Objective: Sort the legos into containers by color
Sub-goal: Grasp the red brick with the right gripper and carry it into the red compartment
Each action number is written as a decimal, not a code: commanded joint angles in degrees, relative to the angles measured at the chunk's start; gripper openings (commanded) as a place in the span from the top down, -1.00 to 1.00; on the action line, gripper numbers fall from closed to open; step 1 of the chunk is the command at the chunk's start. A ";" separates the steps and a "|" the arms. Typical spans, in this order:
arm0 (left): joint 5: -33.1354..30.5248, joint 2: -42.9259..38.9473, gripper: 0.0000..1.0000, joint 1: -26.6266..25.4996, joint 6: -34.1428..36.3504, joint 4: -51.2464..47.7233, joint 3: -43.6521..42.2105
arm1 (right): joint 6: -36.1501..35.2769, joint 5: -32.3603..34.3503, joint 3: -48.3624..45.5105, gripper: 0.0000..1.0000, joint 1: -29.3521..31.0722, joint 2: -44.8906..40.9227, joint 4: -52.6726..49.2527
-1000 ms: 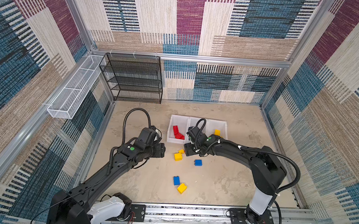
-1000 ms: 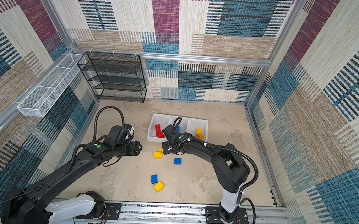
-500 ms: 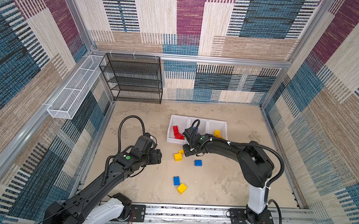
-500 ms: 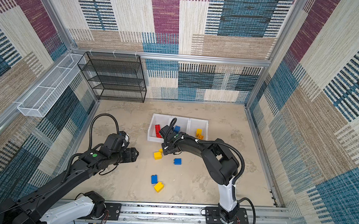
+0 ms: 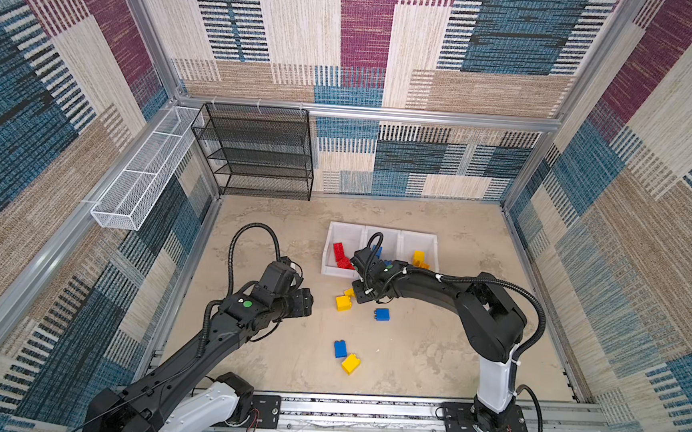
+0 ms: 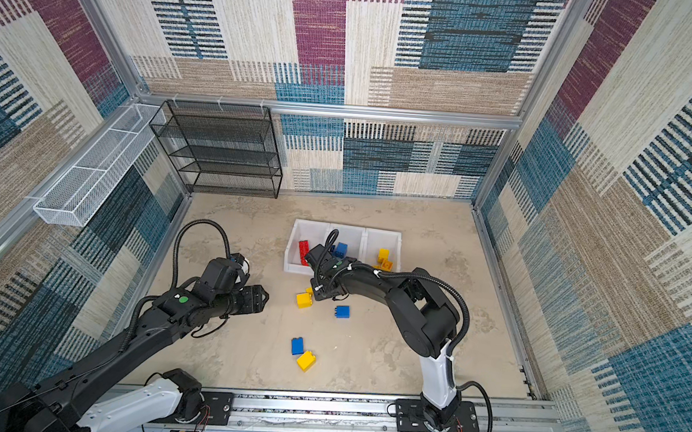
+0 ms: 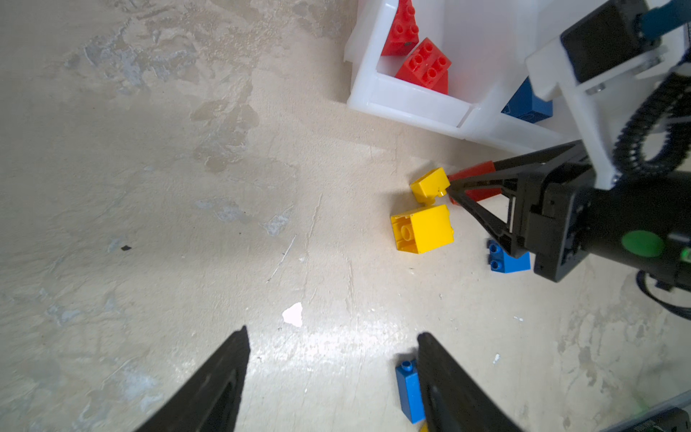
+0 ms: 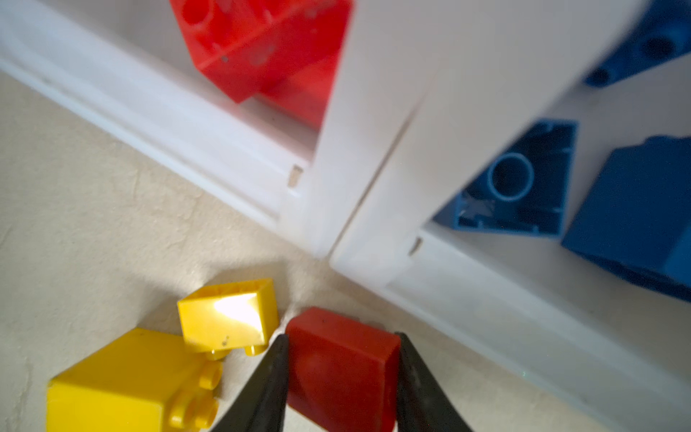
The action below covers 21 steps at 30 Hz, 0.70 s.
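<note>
Red lego [image 8: 342, 370]: smooth, glossy plastic block

Three containers [image 5: 345, 234], six legos [image 5: 382, 314] outside

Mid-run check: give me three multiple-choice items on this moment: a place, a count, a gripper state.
1. Where is the red brick in the right gripper? A in a bin; B on the table before the bins, beside a small yellow brick; C atop a blue brick.
2. Loose blue bricks on the table? A none; B two; C five.
3. The left gripper is: A open, empty; B shut on a yellow brick; C shut, empty.
Key: B, the right wrist view shows it on the table; B, two show in both top views; A, jaws apart over bare table.
</note>
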 commanded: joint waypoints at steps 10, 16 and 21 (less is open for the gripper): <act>-0.28 0.16 -0.48 0.02 -0.73 1.27 -0.53 | -1.26 2.23 5.76 0.19 1.00 -6.59 -4.01; -0.04 -0.30 -0.47 -0.02 -0.54 0.71 -0.48 | -6.41 3.03 23.75 0.18 -0.64 2.77 -8.17; 0.75 -1.20 -0.47 0.01 -0.90 0.40 -1.01 | -7.64 2.58 36.62 0.18 -3.57 12.37 -12.10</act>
